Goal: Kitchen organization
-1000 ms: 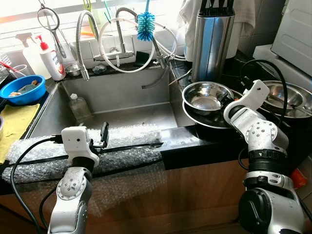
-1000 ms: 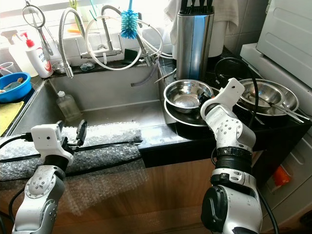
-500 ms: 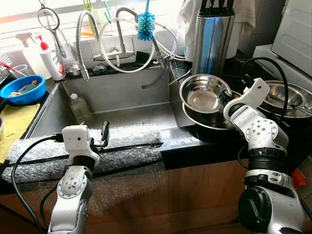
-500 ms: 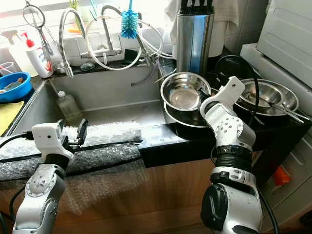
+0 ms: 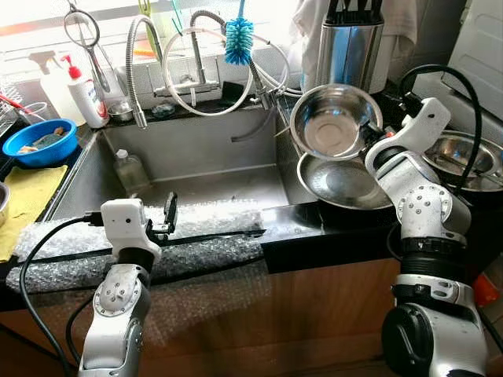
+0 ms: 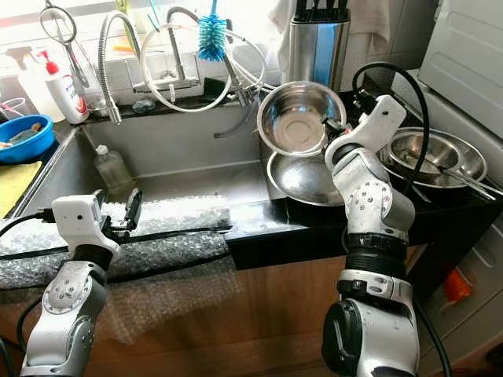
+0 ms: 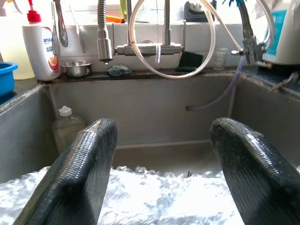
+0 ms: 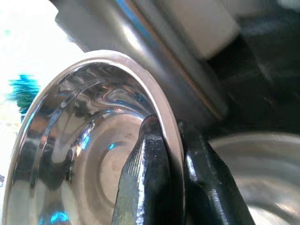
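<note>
Surface (image 5: 314, 236): dark kitchen counter with wooden front below, set around a stainless sink (image 5: 196, 169). Front edge, left part: covered with a sheet of bubble wrap (image 5: 204, 224) crossed by a black cable. Far left: yellow cloth (image 5: 23, 196); behind it, blue bowl (image 5: 35, 141) holding scraps. Rear ledge behind sink: white pump bottle with red top (image 5: 82, 90), small steel cup (image 5: 119, 112), dark sponge (image 5: 232, 93), faucet base with looped hoses (image 5: 189, 78). In the sink: clear plastic bottle (image 5: 130, 171), upright by the left wall. Right of sink: wide steel bowl (image 5: 342, 182) resting flat; tall steel knife block (image 5: 350, 47) behind it; further steel bowls (image 5: 471, 157) at far right.
</note>
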`<state>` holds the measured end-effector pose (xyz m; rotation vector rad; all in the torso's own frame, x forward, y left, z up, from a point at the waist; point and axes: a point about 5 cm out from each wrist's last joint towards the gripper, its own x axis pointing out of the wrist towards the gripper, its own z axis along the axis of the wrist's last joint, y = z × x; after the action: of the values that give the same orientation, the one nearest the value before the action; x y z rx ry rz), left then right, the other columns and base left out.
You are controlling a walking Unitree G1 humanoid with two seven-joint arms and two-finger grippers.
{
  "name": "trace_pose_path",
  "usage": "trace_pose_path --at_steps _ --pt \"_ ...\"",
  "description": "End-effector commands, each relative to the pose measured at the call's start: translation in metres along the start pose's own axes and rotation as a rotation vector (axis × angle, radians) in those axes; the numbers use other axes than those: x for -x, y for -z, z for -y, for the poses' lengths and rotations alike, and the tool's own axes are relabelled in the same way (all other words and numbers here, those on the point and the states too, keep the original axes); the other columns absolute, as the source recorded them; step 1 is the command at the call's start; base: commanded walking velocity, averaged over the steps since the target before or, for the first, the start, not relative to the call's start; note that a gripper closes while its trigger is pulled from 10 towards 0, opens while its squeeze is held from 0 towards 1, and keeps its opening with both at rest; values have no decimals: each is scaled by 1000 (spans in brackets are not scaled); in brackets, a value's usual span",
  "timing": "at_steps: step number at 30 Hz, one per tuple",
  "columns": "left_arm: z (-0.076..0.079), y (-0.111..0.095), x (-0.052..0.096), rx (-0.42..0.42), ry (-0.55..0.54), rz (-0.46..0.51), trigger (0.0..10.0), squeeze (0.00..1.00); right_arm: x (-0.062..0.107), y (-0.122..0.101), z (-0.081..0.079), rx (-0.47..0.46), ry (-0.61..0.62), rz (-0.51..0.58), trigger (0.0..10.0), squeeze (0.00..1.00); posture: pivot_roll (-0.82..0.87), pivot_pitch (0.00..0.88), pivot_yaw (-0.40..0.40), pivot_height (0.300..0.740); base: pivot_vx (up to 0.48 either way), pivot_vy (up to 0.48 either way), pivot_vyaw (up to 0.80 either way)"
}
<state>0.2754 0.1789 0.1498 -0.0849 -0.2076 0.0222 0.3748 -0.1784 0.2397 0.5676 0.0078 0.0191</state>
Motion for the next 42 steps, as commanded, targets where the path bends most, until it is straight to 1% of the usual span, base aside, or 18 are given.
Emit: trace_pose_path --at_steps 1,2,4,7,9,11,12,13,15,16,17,21,37,39,41,42 --pt "-4 -2 -4 35 -26 0 10000 0 3 -1 -20 31 -124 43 10000 0 -126 0 95 740 0 0 0" --pt "-4 -3 -5 63 -32 2 10000 0 7 4 -27 64 -205 56 10000 0 -122 0 97 740 0 0 0" --pt "-5 -3 -5 77 -34 3 10000 0 11 8 -33 91 -263 66 10000 0 -121 0 97 740 0 0 0" --pt "-6 -5 -7 95 -39 10 10000 0 20 20 -41 63 -361 54 10000 0 -117 0 100 740 0 0 0" --pt "-8 -7 -7 120 -47 16 10000 0 27 28 -45 81 -405 56 10000 0 -118 0 103 740 0 0 0" --pt "-8 -7 -7 120 -47 16 10000 0 27 28 -45 81 -405 56 10000 0 -118 0 103 740 0 0 0" --pt "-8 -8 -8 143 -51 20 10000 0 31 34 -48 98 -443 60 10000 0 -118 0 103 740 0 0 0" --pt "-8 -8 -9 182 -47 17 10000 0 37 40 -52 125 -490 67 10000 0 -119 0 106 740 0 0 0" --pt "-7 -8 -9 208 -36 15 10000 0 41 45 -54 134 -518 68 10000 0 -117 0 106 740 0 0 0" --pt "-7 -8 -9 208 -36 15 10000 0 41 45 -54 134 -518 68 10000 0 -117 0 106 740 0 0 0" --pt "-5 -9 -9 228 -18 12 10000 0 45 51 -56 141 -542 66 10000 0 -116 0 107 740 0 0 0" --pt "-3 -9 -10 241 6 -4 10000 0 49 59 -56 166 -559 64 10000 0 -116 0 107 740 0 0 0" --pt "-4 -9 -10 252 12 -12 10000 0 51 61 -55 175 -570 82 10000 0 -116 0 107 740 0 0 0" --pt "-3 -9 -10 272 26 -18 10000 0 51 65 -56 172 -571 77 10000 0 -111 0 107 740 0 0 0" --pt "-3 -9 -10 275 28 -19 10000 0 51 65 -56 172 -571 77 10000 0 -111 0 107 740 0 0 0" --pt "-1 -21 -11 426 58 31 10000 1000 45 66 -52 179 -510 80 10000 0 -96 0 103 740 0 0 0"
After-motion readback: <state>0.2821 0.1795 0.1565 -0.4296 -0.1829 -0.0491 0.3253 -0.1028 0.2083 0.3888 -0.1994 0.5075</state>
